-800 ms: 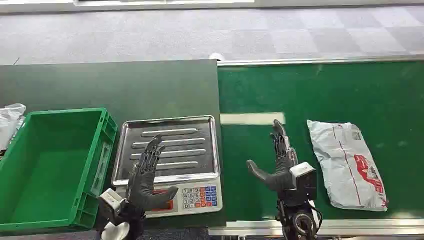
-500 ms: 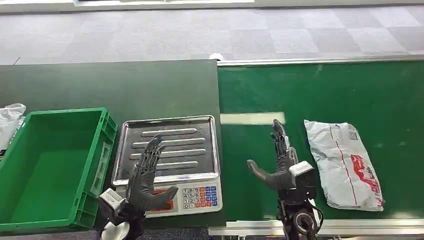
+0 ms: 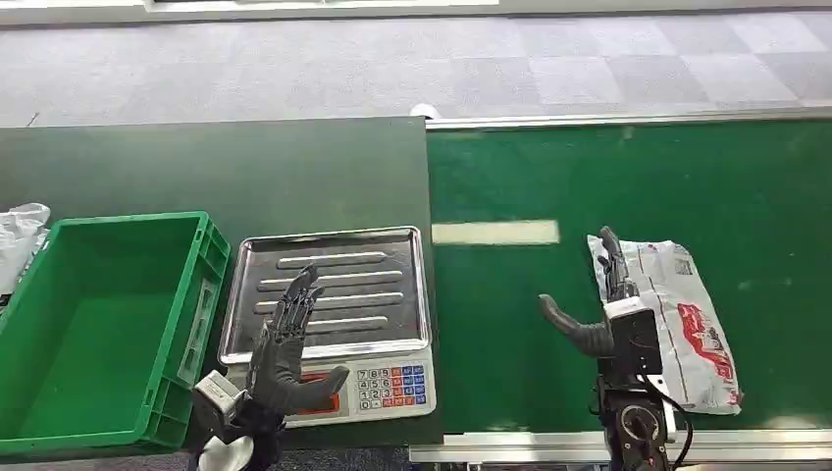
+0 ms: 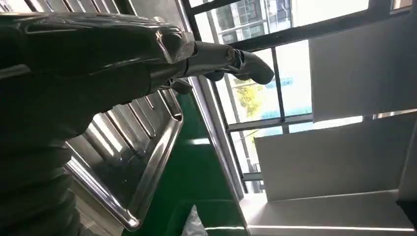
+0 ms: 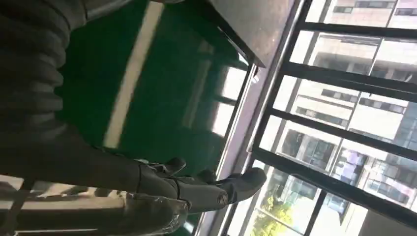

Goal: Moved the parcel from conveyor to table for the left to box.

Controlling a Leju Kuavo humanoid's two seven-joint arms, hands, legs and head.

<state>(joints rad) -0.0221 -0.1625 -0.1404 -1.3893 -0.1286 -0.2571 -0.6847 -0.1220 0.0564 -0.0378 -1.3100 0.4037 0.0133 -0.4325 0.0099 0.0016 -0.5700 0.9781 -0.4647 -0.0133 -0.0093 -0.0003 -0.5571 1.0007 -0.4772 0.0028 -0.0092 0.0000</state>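
- Shifted toward parcel [image 3: 672,319]: right hand [image 3: 608,314], fingers spread, now over its near edge.
- Parcel on green conveyor [image 3: 510,334].
- Left hand [image 3: 285,343] spread, holding nothing, above scale [image 3: 329,294].

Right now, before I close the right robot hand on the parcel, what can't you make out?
- Contact: head view; right robot hand overlaps the parcel near its left edge; touching or hovering, cannot tell.
- Parcel label print: too small.
- Scale display: left robot hand covers it.
- White bag: cut by the left edge.
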